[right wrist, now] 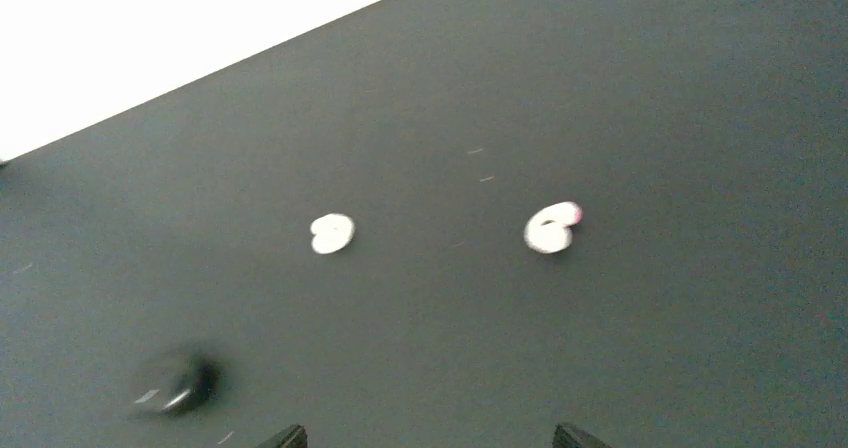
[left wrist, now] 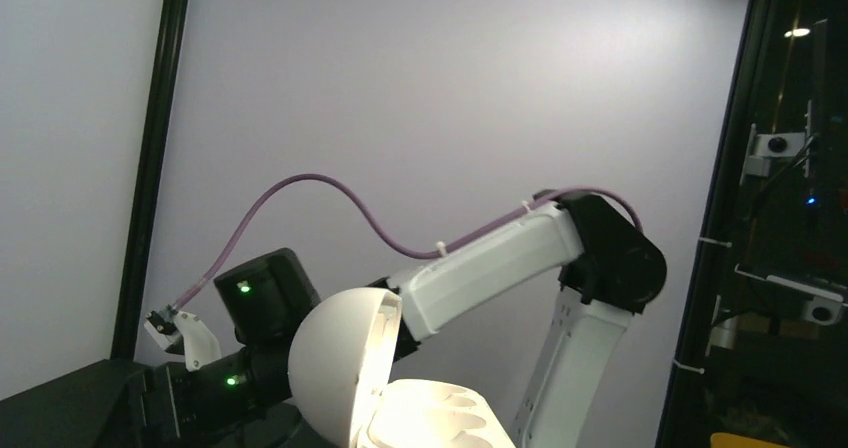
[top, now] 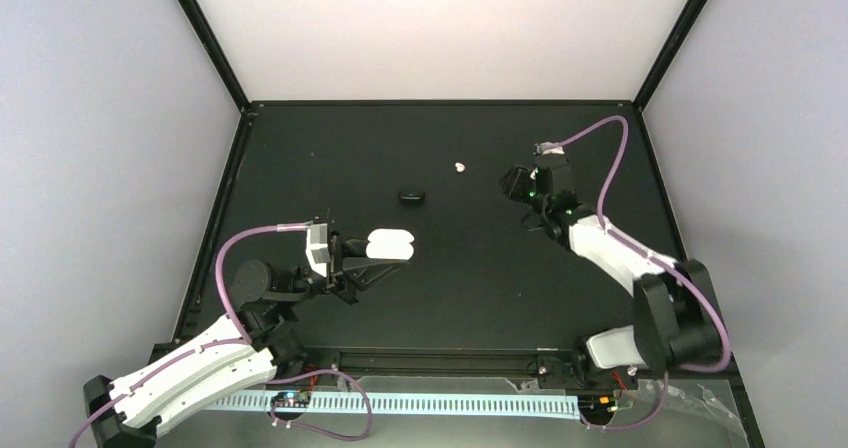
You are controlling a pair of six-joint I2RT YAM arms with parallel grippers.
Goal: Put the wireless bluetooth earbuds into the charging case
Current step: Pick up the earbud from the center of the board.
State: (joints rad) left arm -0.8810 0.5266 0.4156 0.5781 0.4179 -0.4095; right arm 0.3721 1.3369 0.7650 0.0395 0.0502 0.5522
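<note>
Where the left arm reaches in from the lower left of the overhead view, we find the left pincer (top: 366,254) closed narrow on the charging case (top: 390,245), just left of the frame's centre. From that arm's wrist camera we see the white case at the bottom centre, its rounded lid (left wrist: 335,368) standing open above the base. Further up the overhead view, near the middle, a small black object (top: 411,197) lies on the bench (top: 480,298); we cannot tell what it is. Just beyond it, up and to the right, lies one white earbud, and farther right, by the right pincer, the other, both well apart from the case. The right wrist view shows them as two buds lying side by side, not touching. The right pincer (top: 517,184) hangs to the right of them, its jaws wide and gripping nothing.
</note>
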